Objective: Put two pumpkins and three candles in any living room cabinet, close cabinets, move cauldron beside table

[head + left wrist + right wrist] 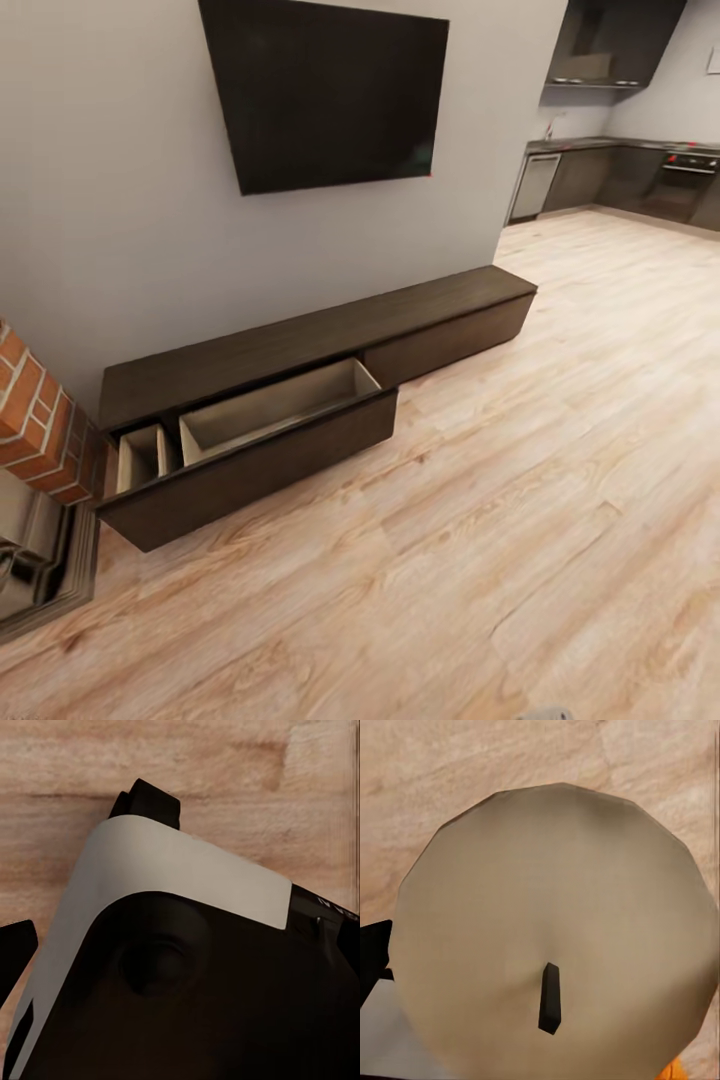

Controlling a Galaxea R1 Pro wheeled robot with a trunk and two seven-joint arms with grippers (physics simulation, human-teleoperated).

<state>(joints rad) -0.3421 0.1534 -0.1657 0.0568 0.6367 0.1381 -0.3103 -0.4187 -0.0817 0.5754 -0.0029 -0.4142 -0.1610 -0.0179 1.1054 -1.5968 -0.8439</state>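
The cabinet point(300, 345) runs long and low along the wall in the head view, dark brown. Its left drawer point(270, 405) is pulled out, and the pale wood compartments that show hold nothing. The right drawer front is shut. In the right wrist view a candle point(555, 892) shows very close, with a pale round top and a black wick. My right gripper point(547, 945) is shut on it above the floor, one black finger point(371, 952) showing at its side. An orange sliver point(675, 1071) shows at the frame corner. My left gripper point(180, 945) stands open over the robot's own white and black body.
A brick fireplace point(35, 420) stands right beside the cabinet's left end. A dark television point(330, 90) hangs on the wall above. Wood floor point(520, 520) stretches to the right toward a kitchen point(620, 170).
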